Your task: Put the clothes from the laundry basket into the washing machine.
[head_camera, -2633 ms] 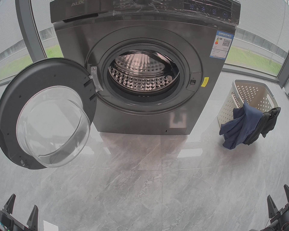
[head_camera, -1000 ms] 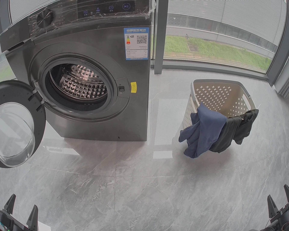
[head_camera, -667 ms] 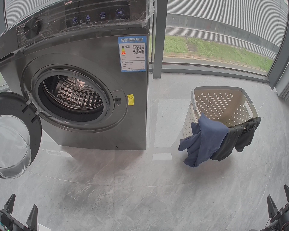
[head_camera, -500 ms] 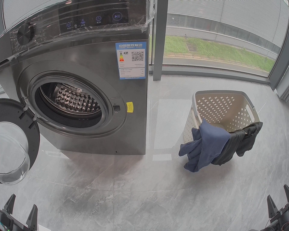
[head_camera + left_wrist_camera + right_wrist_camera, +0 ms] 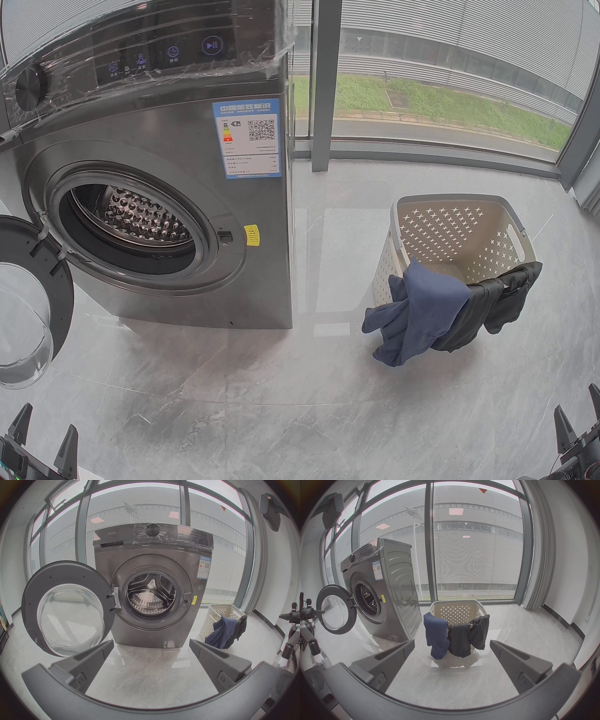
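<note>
A: How did the scene lie?

B: The washer [image 5: 156,206] stood on the left, its door [image 5: 28,294] swung wide and the drum bare. The basket [image 5: 459,201] sat on the floor to its right, well apart from it and near the window.

A: And the clothes?

B: A blue garment [image 5: 425,309] and a black garment [image 5: 494,300] hung side by side over the basket's near rim, touching, mostly on the outside. Nothing had gone into the washer yet.

A: What could have gone wrong?

B: The door first, I'd judge. It jutted out on the left, so an arm or a trailing sleeve could have caught on it. The basket looked light, so a pull on the draped cloth might have tipped or dragged it. And since the two garments overlapped, a grab at one could have drawn the other off the rim onto the floor.

A: The hands?

B: Both were low and well short of the basket. The left hand [image 5: 47,431] faced the washer and the right hand [image 5: 576,409] faced the basket, each with its fingers spread apart and nothing between them.
</note>
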`<state>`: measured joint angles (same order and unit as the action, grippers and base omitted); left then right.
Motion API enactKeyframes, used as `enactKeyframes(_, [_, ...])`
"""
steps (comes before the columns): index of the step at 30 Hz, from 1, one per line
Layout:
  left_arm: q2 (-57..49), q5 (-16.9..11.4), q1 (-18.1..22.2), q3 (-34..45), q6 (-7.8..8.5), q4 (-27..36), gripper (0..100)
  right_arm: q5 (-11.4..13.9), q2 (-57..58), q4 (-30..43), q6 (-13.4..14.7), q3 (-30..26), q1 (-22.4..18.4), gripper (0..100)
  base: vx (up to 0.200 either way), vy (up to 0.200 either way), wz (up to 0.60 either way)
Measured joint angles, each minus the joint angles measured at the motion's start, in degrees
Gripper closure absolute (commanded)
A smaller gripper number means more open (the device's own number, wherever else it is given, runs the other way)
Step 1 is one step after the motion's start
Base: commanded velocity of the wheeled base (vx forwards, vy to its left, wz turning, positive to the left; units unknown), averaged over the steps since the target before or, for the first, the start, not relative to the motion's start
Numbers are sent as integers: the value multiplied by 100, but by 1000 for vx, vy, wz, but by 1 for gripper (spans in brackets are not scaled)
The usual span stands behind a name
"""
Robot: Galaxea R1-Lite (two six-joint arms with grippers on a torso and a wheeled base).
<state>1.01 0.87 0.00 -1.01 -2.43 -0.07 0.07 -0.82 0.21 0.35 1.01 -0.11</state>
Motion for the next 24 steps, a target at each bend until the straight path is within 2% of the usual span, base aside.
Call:
enactKeyframes(3, [0,0,0,0,0,0,0,-5,-2,-10,0,0,0,0,0,0,-200])
enactKeyframes(24, [0,2,0,0,-11,-2,0,-7,-4,-10,-2,0,-7,0,0,-200,0])
